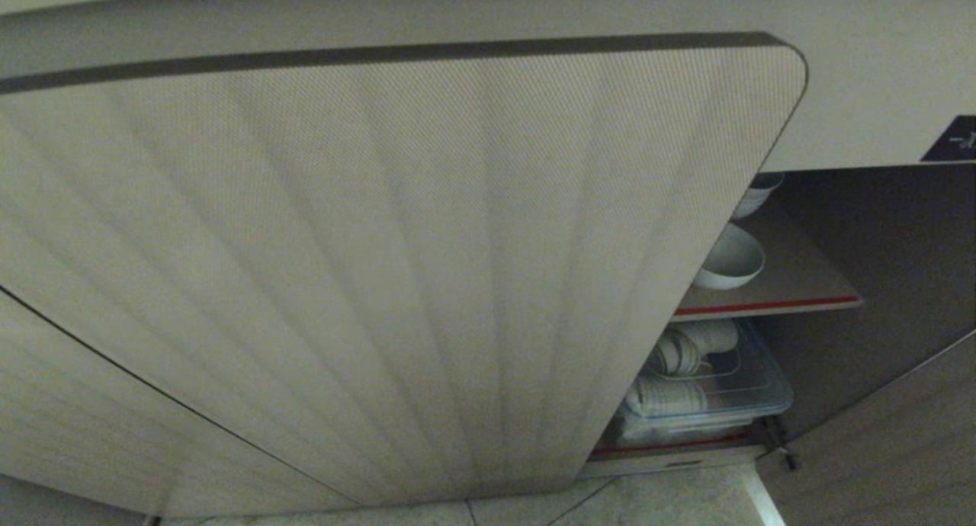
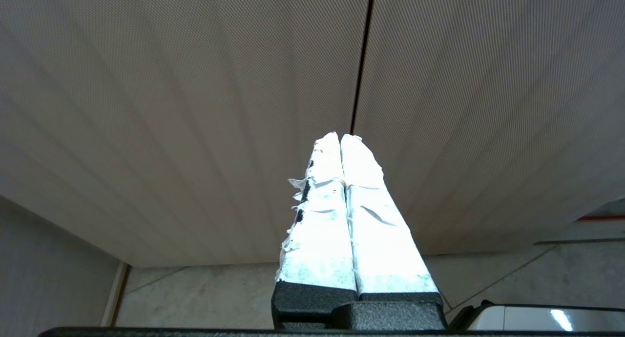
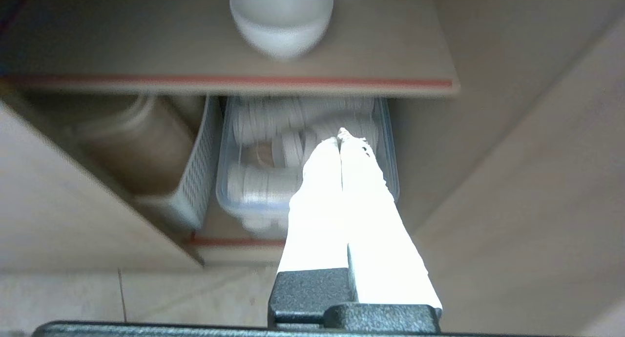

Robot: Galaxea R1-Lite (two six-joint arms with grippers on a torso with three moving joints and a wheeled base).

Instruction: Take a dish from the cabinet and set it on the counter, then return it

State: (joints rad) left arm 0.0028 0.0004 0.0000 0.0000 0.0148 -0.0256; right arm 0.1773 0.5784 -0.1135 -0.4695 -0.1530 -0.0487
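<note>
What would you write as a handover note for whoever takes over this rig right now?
Left gripper: shut, empty, parked facing closed fluted doors.
Right gripper: shut, empty, in front of the open cabinet, below the shelf.
Dish: on the red-edged shelf, untouched by either gripper.
Below it: clear bin of stacked white dishes.
Done or left: cannot tell whether the dish has been to the counter; counter not in view.

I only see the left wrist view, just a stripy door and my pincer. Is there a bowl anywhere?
Observer: Yes, the right wrist view shows a small white bowl standing on the upper shelf.
Operator: Is the other pincer holding it?
Observer: No, the right pincer is shut, empty and apart from the bowl.
Operator: What's under the shelf?
Observer: A clear tub of stacked white dishes, beside a white basket.
</note>
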